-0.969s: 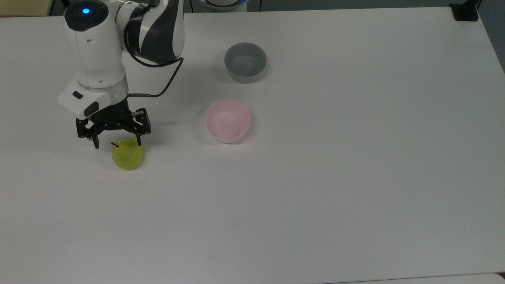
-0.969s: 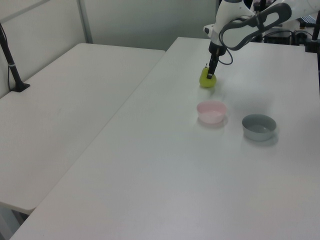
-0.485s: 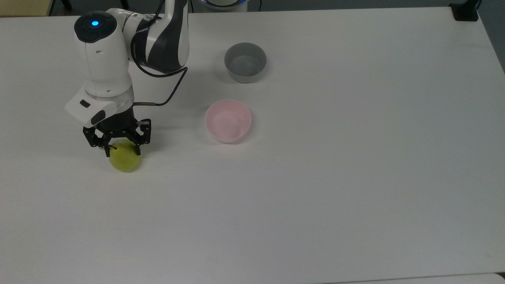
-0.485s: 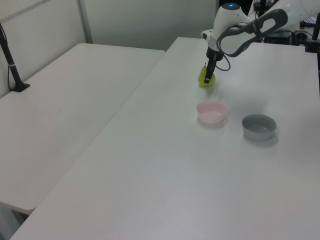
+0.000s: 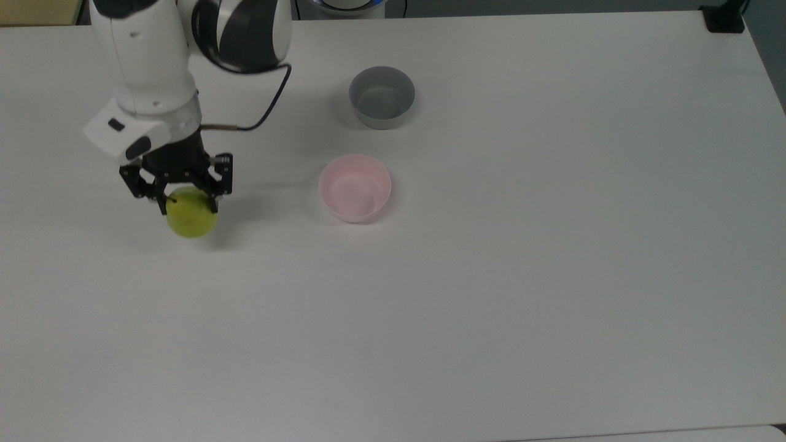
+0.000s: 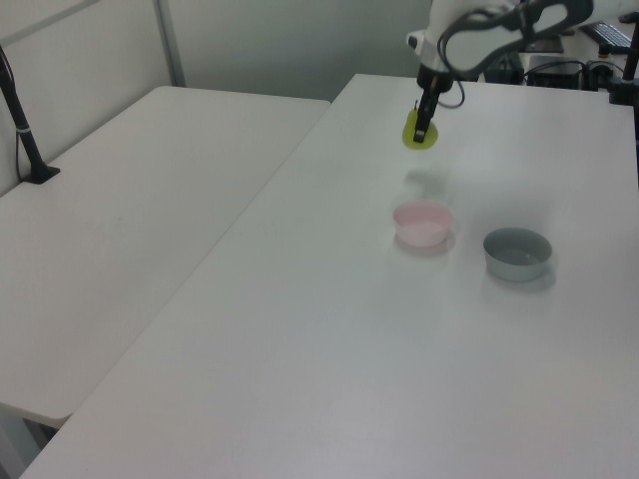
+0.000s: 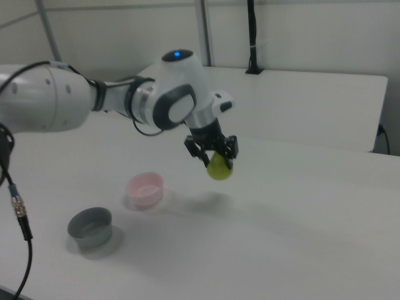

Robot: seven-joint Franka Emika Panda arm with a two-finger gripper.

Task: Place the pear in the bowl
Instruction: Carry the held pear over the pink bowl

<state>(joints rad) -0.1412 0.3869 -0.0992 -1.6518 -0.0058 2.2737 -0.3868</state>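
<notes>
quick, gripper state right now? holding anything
Gripper: shut on the pear, which hangs clear of the table in the right view.

No readable text, labels, brands, numbers or signs on anything in view

This looks like a robotics lab or a test room in an office building: a white robot arm (image 7: pixel 94 100) with a glowing blue light stands over a wide, plain white desk (image 5: pixel 522 276), and a second white desk (image 6: pixel 130 220) sits alongside it in the left view. Black clamp-on poles (image 6: pixel 22 125) rise from the desk edges, loose cables (image 7: pixel 15 200) hang near the arm, and bare pale partition walls (image 7: pixel 300 31) close off the space behind.
</notes>
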